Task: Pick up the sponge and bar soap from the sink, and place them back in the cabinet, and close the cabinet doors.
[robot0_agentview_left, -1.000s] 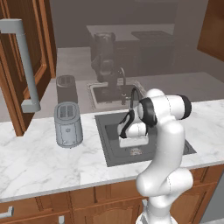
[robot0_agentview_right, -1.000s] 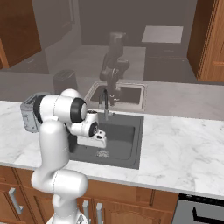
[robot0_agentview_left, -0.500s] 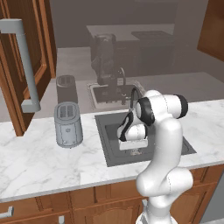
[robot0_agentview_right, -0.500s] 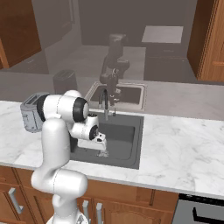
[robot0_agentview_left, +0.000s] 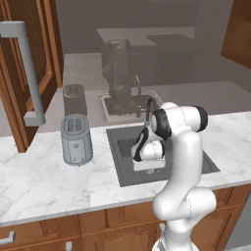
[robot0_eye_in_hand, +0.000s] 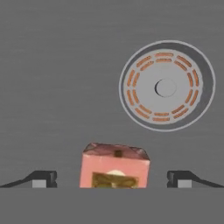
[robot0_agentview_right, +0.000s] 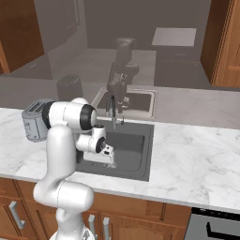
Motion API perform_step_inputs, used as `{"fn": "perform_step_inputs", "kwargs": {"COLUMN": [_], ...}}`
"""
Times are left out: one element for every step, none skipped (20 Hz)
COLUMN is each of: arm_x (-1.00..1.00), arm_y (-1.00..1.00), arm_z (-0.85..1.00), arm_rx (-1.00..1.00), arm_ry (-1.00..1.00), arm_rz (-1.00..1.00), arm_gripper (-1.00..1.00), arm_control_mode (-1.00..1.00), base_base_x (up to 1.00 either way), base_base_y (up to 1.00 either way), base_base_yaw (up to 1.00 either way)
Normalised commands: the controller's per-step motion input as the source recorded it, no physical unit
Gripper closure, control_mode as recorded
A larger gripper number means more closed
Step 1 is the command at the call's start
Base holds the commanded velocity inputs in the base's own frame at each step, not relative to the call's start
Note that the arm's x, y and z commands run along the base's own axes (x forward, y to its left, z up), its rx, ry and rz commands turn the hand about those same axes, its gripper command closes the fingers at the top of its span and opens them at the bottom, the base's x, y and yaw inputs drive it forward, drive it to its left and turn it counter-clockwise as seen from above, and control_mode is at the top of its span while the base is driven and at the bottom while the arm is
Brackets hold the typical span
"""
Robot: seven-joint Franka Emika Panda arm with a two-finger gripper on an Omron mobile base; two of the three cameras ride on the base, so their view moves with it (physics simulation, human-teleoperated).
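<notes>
**Tool low in the sink, straddling the soap**

I see one marble tabletop (robot0_agentview_left: pixel 44 181), one open cabinet door (robot0_agentview_left: pixel 22 73), one sink (robot0_agentview_right: pixel 133 157), one toaster (robot0_agentview_left: pixel 76 138). One bar soap (robot0_eye_in_hand: pixel 114 169) lies on the sink floor near the round drain (robot0_eye_in_hand: pixel 166 86); its long axis I cannot tell. My tool (robot0_eye_in_hand: pixel 113 179) stands wide, one finger either side, apart from it.

bar soap (robot0_eye_in_hand: pixel 114 167) in sink (robot0_eye_in_hand: pixel 65 87), between fingers (robot0_eye_in_hand: pixel 43 178)

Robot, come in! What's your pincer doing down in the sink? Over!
Pincer open, low in dark grey sink. Pinkish-red soap block between fingertips, not gripped. Round metal drain beyond; nothing blocking.
</notes>
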Motion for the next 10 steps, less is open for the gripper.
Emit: {"fn": "perform_step_inputs", "kwargs": {"arm_x": [0.00, 0.00, 0.00, 0.00, 0.00, 0.00, 0.00, 0.00, 0.00, 0.00], "arm_y": [0.00, 0.00, 0.00, 0.00, 0.00, 0.00, 0.00, 0.00, 0.00, 0.00], "arm_z": [-0.11, -0.09, -0.09, -0.12, -0.12, -0.11, -0.12, -0.14, -0.14, -0.14], "arm_rx": [0.00, 0.00, 0.00, 0.00, 0.00, 0.00, 0.00, 0.00, 0.00, 0.00], "arm_ry": [0.01, 0.02, 0.02, 0.03, 0.04, 0.04, 0.03, 0.03, 0.03, 0.03], "arm_rz": [0.00, 0.00, 0.00, 0.00, 0.00, 0.00, 0.00, 0.00, 0.00, 0.00], "arm_gripper": [-1.00, -1.00, -1.00, -1.00, -1.00, -1.00, -1.00, -1.00, -1.00, -1.00], "arm_control_mode": [-1.00, -1.00, -1.00, -1.00, -1.00, -1.00, -1.00, -1.00, -1.00, -1.00], "base_base_x": [0.00, 0.00, 0.00, 0.00, 0.00, 0.00, 0.00, 0.00, 0.00, 0.00], "base_base_y": [0.00, 0.00, 0.00, 0.00, 0.00, 0.00, 0.00, 0.00, 0.00, 0.00], "base_base_yaw": [0.00, 0.00, 0.00, 0.00, 0.00, 0.00, 0.00, 0.00, 0.00, 0.00]}}
